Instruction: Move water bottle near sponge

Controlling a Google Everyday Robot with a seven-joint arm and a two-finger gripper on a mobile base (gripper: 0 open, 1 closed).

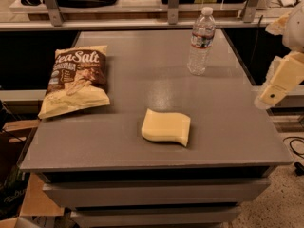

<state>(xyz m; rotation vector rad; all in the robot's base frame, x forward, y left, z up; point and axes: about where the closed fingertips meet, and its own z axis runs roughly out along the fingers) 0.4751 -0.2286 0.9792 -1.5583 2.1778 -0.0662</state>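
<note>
Clear, ribbed and white-capped, the water bottle (201,41) with its red-white-blue label stands upright well beyond the yellow sponge (166,127). My gripper (278,82) hangs far right of the sponge; open or closed, I cannot tell.

Cream boxy end effector (275,85) at right edge, dark round spot

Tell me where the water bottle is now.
The water bottle stands upright at the far right of the table, beyond the sponge; the hand hangs off its right edge.

Yellow sponge (166,127); cream jaws, right edge
</note>
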